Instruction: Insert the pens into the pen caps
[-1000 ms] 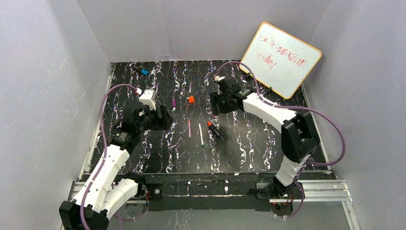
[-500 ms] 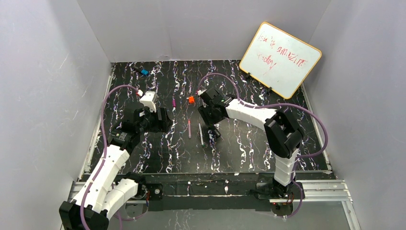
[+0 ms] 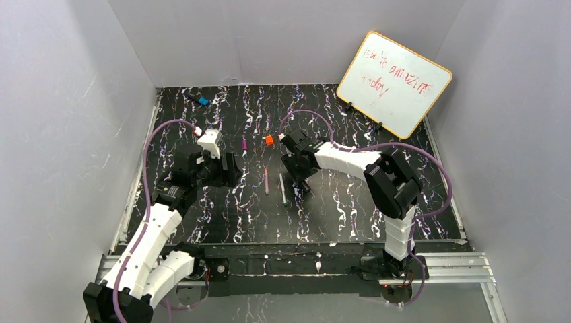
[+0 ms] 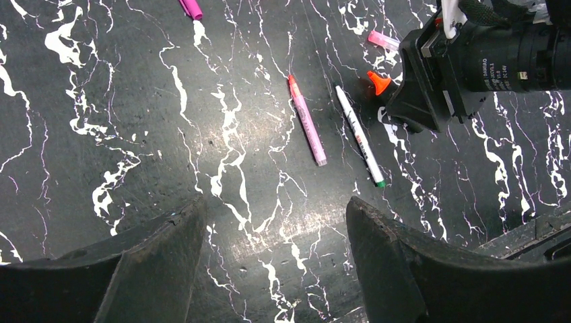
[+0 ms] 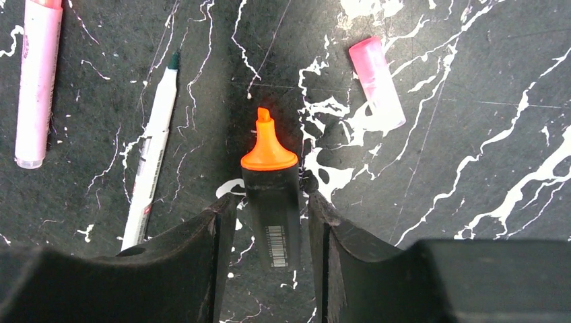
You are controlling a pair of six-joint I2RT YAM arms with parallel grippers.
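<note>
The right end effector (image 5: 269, 196) straddles the short thick black marker with orange tip (image 5: 269, 151), lying on the black marbled worktop (image 5: 471, 121); whether it grasps, I cannot tell. The left end effector (image 4: 276, 208) is released.

even overhead light, sharp focus

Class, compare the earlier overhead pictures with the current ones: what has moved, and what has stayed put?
The right tool turned a little and came down. It now straddles the black marker, with a finger close on either side, but a grip is not clear. The left tool stayed open and in place. The pink pen, white pen and orange cap did not move.
</note>
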